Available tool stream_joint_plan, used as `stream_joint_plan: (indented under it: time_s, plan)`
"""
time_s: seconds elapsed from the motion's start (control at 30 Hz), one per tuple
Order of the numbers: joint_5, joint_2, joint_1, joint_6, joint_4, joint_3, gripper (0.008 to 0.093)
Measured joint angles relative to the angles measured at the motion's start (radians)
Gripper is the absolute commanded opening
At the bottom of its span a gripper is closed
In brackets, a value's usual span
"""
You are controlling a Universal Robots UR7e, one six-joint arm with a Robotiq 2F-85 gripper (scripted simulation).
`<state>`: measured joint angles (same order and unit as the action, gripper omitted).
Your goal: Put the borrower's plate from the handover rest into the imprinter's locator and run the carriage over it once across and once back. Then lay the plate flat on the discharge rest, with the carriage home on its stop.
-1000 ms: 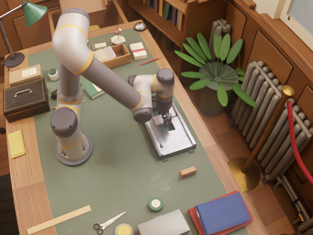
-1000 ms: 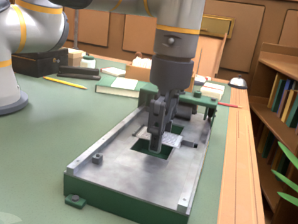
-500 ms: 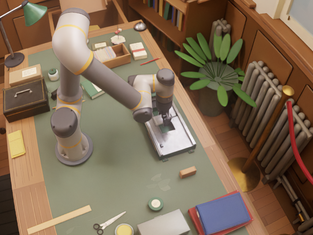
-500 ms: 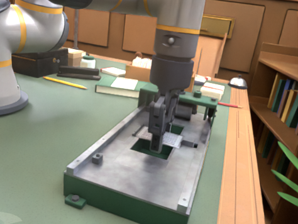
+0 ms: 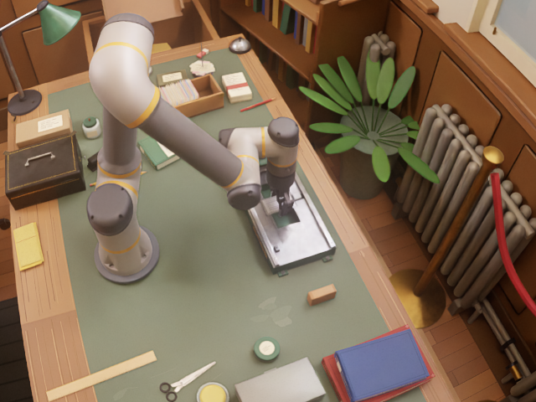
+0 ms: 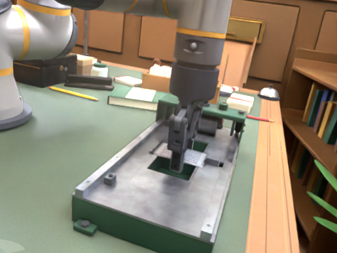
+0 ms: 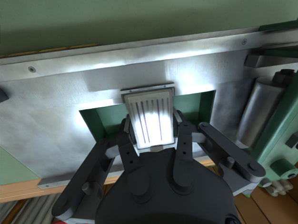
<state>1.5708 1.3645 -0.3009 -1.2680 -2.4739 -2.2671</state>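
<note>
The borrower's plate (image 7: pixel 150 119), a pale ribbed card with thin purple lines, sits over the green recess (image 6: pixel 173 167) in the middle of the imprinter's steel bed (image 5: pixel 291 227), its far end on a small ledge at the recess's edge. The plate (image 6: pixel 185 155) lies roughly level. The green carriage (image 6: pixel 209 113) with its grey roller (image 7: pixel 258 109) stands at the far end of the bed, beyond the recess. My gripper (image 7: pixel 152 135) comes straight down over the recess. It is closed on the plate's long sides, gripping it at its near end.
The imprinter's raised side rail (image 6: pixel 117 161) runs along the left of the bed, with a small stop block (image 6: pixel 110 178) near the front end. The desk's wooden edge (image 6: pixel 266 184) lies close on the right. A green book (image 6: pixel 137 96), a pencil (image 6: pixel 73 93) and a card box lie behind.
</note>
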Motion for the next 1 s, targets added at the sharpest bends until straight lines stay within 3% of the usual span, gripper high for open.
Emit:
stream_joint_plan:
  time_s: [0.1, 1.0]
  plan:
    - [0.0, 0.0, 0.0, 0.0, 0.0, 0.0, 0.008]
    - [-0.001, 0.003, 0.0, 0.0, 0.005, 0.001, 0.008]
